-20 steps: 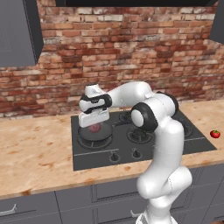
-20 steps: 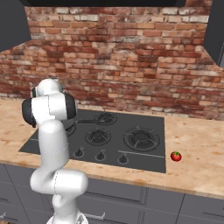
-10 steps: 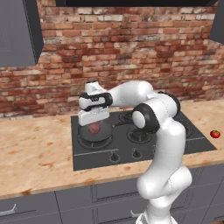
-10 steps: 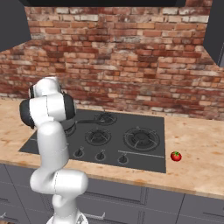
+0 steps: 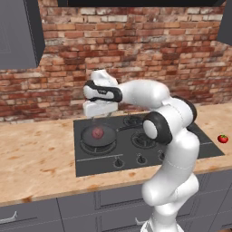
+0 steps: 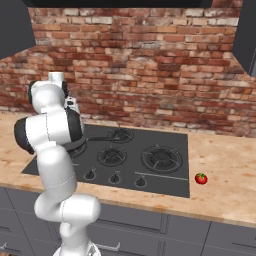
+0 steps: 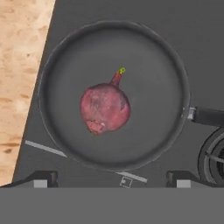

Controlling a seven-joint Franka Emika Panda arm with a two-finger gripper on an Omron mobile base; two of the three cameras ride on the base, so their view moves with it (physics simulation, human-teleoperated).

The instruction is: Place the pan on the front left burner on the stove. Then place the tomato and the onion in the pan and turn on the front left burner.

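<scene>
The pan [image 7: 114, 94] is seen on the stove [image 5: 136, 140] with the onion [image 7: 105, 108] lying in its middle, the gripper [image 7: 111, 178] is held spread wide and empty above it, and the tomato [image 6: 201, 178] is left on the counter [image 6: 225, 170] beside the stove.

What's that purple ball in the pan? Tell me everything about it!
That is the onion: a dull reddish-purple ball with blotchy, papery-looking skin and a short stalk ending in a small yellow-green tip. It looks whole, not cut. It lies near the middle of the dark grey pan, touching only the pan's floor, with its stalk pointing sideways toward the rim.
</scene>
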